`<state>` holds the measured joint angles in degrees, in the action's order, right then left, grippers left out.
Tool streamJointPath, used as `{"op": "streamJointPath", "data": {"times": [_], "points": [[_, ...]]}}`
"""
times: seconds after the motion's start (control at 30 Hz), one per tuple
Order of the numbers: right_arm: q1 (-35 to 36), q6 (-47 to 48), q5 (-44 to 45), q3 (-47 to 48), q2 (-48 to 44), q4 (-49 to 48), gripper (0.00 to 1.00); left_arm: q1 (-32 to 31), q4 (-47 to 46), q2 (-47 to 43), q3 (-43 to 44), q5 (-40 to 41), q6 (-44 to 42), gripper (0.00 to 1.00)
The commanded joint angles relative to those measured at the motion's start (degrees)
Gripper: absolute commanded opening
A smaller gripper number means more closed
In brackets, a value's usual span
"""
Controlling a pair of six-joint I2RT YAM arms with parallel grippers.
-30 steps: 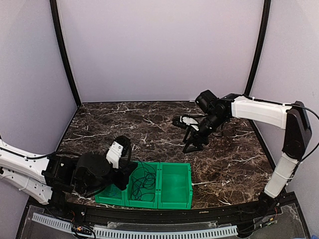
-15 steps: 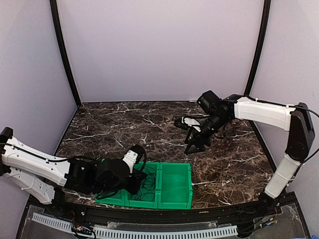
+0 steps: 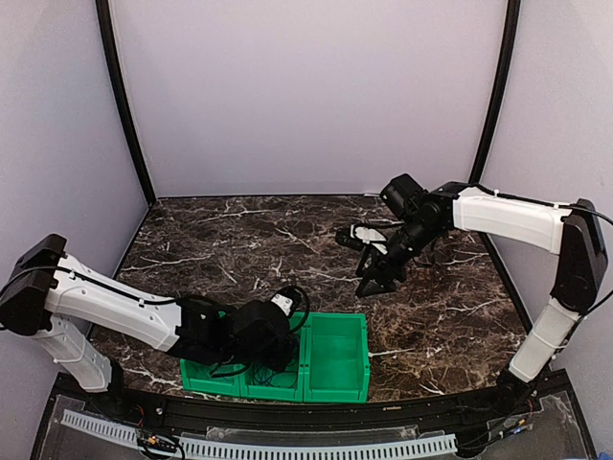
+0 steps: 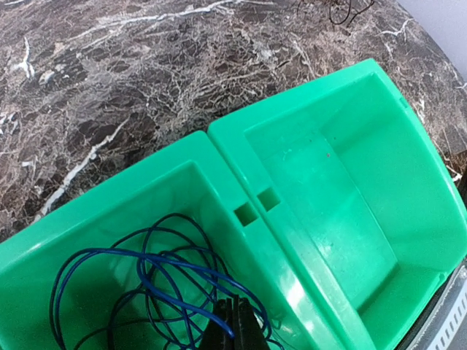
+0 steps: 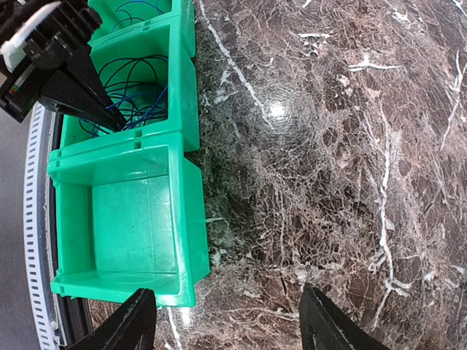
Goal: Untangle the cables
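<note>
While left gripper (image 4: pixel 235 326), pinched closed, sits among cables (image 4: pixel 168 281) in the middle green bin (image 4: pixel 109 211) — right gripper (image 3: pixel 376 279) hangs just right of centre, spread wide, empty.

No lettering, label, brand mark, number or sign can be read anywhere; the green bins (image 3: pixel 335 383) and the marble tabletop (image 3: pixel 239 240) carry none.

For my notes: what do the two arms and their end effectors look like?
The left arm and right arm have white link shells, black rounded joints and thin black cables alongside. The left end effector and right end effector each have two tapered black fingers.
</note>
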<state>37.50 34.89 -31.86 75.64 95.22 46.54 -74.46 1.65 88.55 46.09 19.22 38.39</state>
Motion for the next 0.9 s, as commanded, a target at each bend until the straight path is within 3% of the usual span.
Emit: {"op": "streamJointPath", "data": {"times": [0.0, 0.3, 0.37, 0.5, 0.7, 0.87], "points": [[0.6, 0.5, -0.3, -0.6, -1.6, -0.5, 0.69, 0.4, 4.6, 3.1, 2.5, -2.0, 1.8, 0.00], [-0.9, 0.7, -0.5, 0.1, -2.3, 0.9, 0.69, 1.2, 11.1, 4.2, 7.2, -2.9, 2.9, 0.00], [-3.2, 0.4, -0.2, 0.4, -2.7, 0.8, 0.69, 1.2, 13.2, 3.1, 8.5, -2.8, 3.2, 0.08], [-11.1, -0.5, 1.3, 1.3, -2.0, 0.1, 0.69, 1.2, 17.2, -0.5, 11.0, -1.7, 3.3, 0.33], [-23.1, -3.1, 6.8, 3.5, 2.2, -1.0, 0.69, 1.2, 18.5, -5.0, 11.6, -3.6, -0.3, 0.57], [-25.9, -3.5, 11.9, 3.8, 4.3, -2.4, 0.69, 1.2, 23.4, -6.1, 13.6, -3.4, -2.9, 0.63]]}}
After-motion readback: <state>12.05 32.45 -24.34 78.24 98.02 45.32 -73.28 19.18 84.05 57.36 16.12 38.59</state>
